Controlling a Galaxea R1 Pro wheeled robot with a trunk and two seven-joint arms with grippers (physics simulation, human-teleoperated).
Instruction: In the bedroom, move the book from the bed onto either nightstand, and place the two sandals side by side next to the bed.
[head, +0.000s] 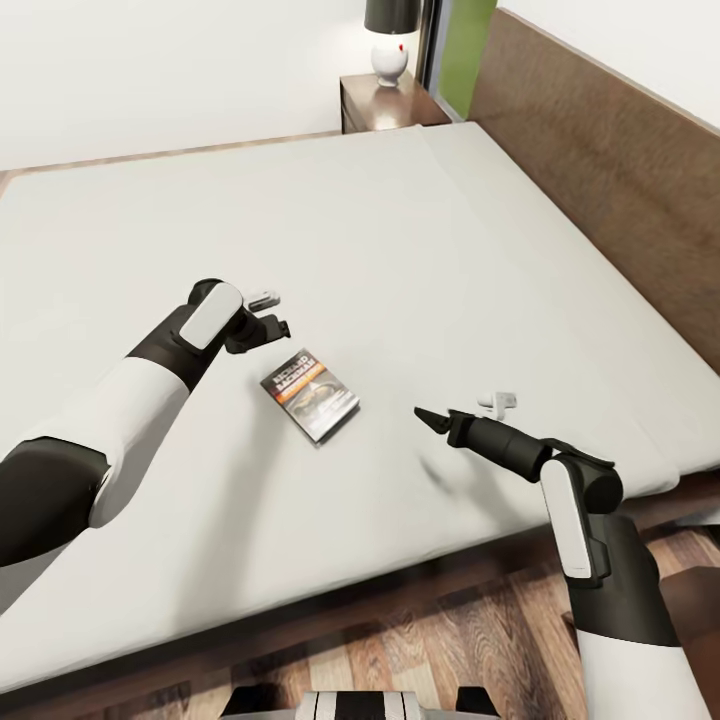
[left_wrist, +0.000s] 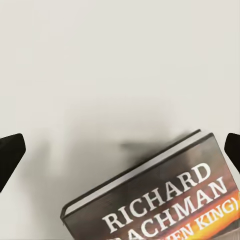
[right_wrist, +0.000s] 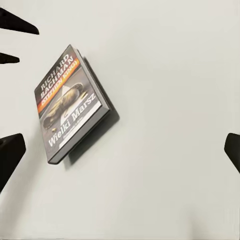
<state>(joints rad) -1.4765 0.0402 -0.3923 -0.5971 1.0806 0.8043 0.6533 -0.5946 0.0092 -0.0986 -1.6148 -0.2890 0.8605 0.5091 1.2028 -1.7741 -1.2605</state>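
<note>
The book (head: 310, 396) lies flat on the bed (head: 420, 230), cover up, near the bed's front edge. The left gripper (head: 281, 327) hovers just beside the book's upper corner, fingers spread apart and holding nothing. The right gripper (head: 427, 418) hangs over the mattress on the book's other side, a little farther off, fingers also parted and empty. A nightstand (head: 385, 101) with a lamp (head: 389, 38) stands at the bed's far corner by the headboard (head: 610, 170).

1. We hold our left arm in from the frame's lower left, its left gripper (head: 281, 326) at centre-left, jaws spread apart.
2. Our right arm rises from lower right; the right gripper (head: 426, 419) points left, jaws parted.
</note>
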